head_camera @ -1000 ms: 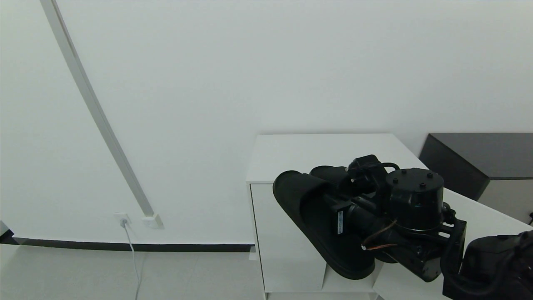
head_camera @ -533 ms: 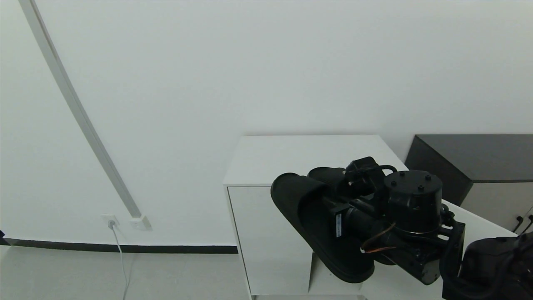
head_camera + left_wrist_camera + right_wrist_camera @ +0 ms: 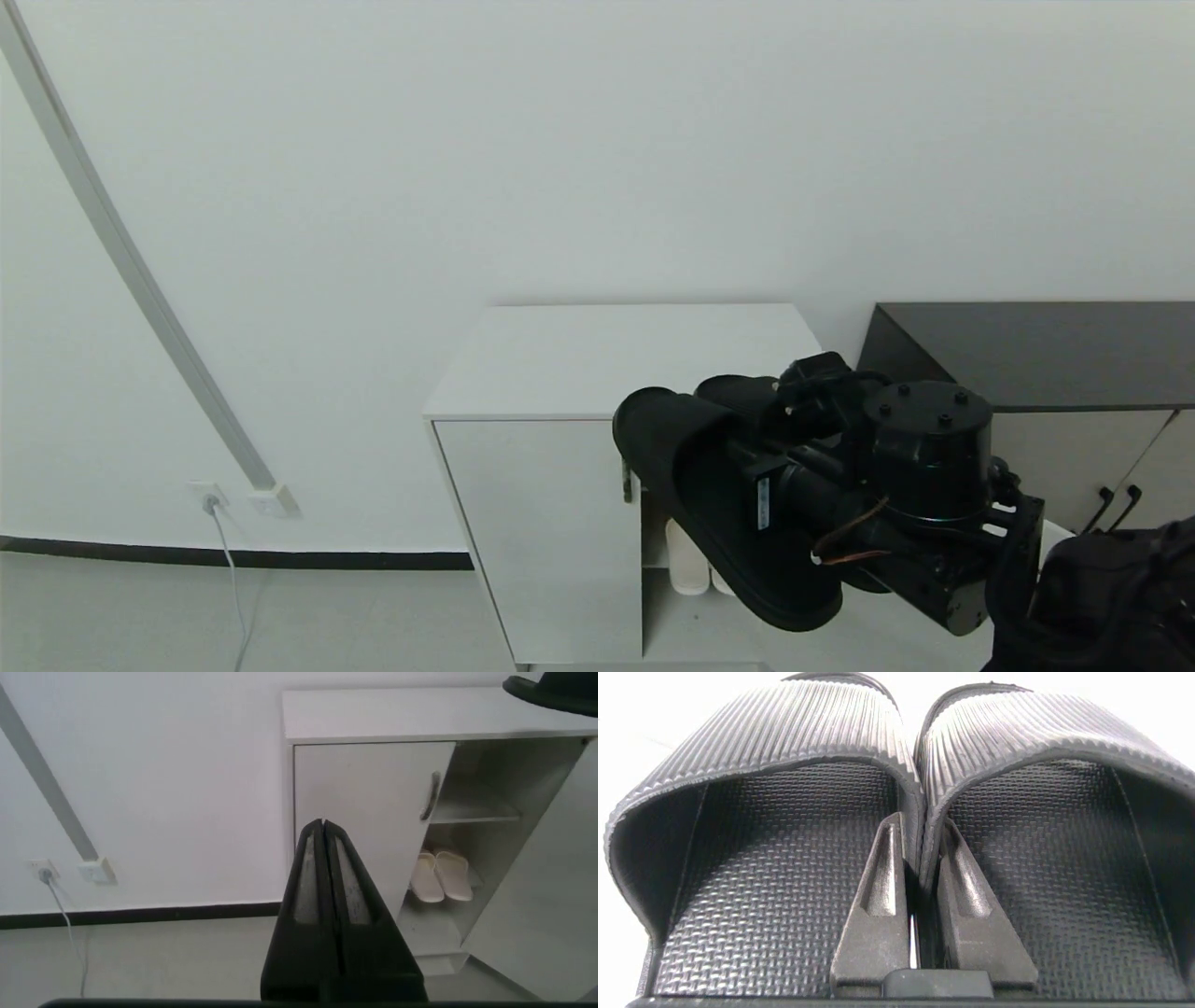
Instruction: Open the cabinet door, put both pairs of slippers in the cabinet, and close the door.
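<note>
Now the right pincer (image 3: 920, 831) is clamped on the inner strap edges of a pair of black ribbed rubber slippers (image 3: 719, 504), held side by side in the air before the white two-door cabinet (image 3: 607, 359). In the head view their long axis slants, strap ends high and toward the cabinet top, heels lower and nearer the robot. The left pincer (image 3: 323, 831) has its fingers pressed together on nothing, pointing at the cabinet front.

The cabinet's left door (image 3: 551, 532) is closed. The right compartment is open, and a pair of white slippers (image 3: 441, 875) lies on its lower shelf. The black pair hides part of that opening from the head view. A dark grey low cabinet (image 3: 1027, 355) stands just beside the white one.

Against a second ago the whole head view has swung: the cabinet sits further left in it and the white slippers have come into sight, while the arm and black pair keep their place.
</note>
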Robot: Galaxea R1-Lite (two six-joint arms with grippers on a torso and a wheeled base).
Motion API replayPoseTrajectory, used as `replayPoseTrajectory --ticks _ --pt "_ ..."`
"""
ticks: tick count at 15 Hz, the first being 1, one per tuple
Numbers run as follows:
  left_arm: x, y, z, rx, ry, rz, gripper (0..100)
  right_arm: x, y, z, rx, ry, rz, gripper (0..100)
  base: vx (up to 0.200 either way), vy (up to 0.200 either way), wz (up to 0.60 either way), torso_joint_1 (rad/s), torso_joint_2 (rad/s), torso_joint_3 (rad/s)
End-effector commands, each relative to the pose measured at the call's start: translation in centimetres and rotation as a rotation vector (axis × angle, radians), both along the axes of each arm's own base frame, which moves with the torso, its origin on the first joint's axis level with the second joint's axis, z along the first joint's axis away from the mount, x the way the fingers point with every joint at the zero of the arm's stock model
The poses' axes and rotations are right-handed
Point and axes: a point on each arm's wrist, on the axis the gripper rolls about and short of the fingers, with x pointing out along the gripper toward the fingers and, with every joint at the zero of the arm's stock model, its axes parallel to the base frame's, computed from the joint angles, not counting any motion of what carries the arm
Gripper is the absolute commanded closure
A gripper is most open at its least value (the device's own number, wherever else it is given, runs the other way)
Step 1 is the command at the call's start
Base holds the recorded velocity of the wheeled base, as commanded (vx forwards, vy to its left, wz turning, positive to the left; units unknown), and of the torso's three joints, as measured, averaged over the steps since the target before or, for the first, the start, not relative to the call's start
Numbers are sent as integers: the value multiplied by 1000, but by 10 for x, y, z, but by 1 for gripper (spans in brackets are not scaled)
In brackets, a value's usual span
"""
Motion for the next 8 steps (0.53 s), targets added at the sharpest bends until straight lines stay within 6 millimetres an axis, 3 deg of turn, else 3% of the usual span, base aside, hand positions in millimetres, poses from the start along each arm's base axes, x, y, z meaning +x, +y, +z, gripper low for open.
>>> replayPoseTrajectory --ticks 1,4,8 --pt "0 0 0 2 1 -1 100 -1 0 -1 -1 0 2 100 0 -200 0 2 2 7" --pt "0 0 0 2 -1 1 100 -1 0 -1 -4 -23 5 100 0 -200 0 1 1 5" --pt "0 0 0 2 1 1 100 -2 -1 -2 -8 -21 5 100 0 0 0 0 0 0"
